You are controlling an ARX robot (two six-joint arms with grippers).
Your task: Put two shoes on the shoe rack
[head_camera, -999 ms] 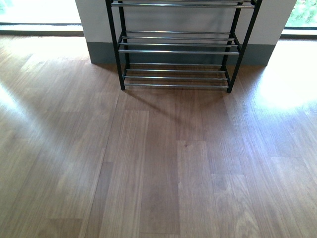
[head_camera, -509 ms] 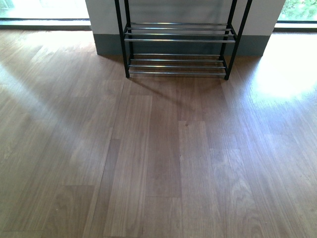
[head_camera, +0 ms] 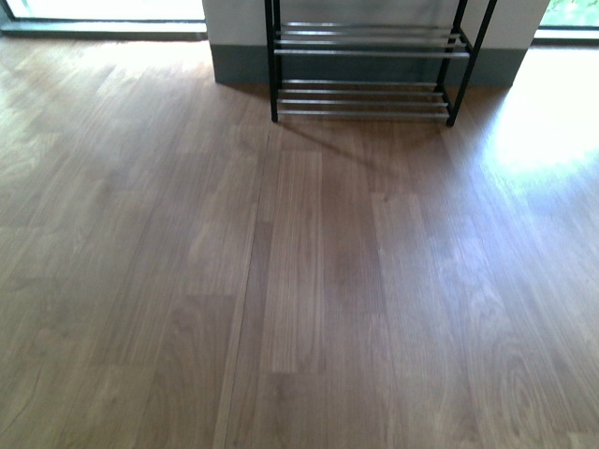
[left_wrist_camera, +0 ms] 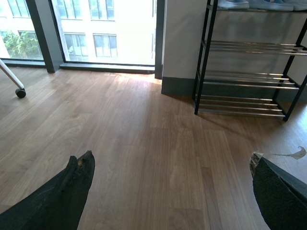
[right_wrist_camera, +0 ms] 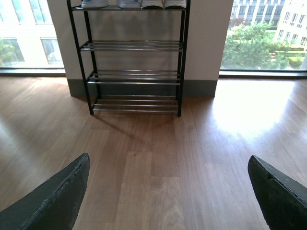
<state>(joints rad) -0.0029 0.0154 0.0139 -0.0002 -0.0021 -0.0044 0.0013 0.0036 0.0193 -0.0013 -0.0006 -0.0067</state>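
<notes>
Chrome-barred shoe rack point(right_wrist_camera: 134, 62) carries shoes point(right_wrist_camera: 134, 4) on top; my left claw point(left_wrist_camera: 170, 191) and right claw point(right_wrist_camera: 168, 196) gape empty over the wooden floor point(head_camera: 299, 281).

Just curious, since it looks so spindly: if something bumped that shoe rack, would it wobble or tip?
Probably somewhat. The shoe rack is tall with a thin black frame, and the shoes sit on its top tier, so it is likely top-heavy. It looks light. The wall right behind it would likely stop a backward fall.

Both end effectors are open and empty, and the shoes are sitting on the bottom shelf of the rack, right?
Not quite. The shoes sit on the top shelf of the shoe rack, as the right wrist view shows; its lower shelves are bare. The left end effector and right end effector are indeed open and empty.
</notes>
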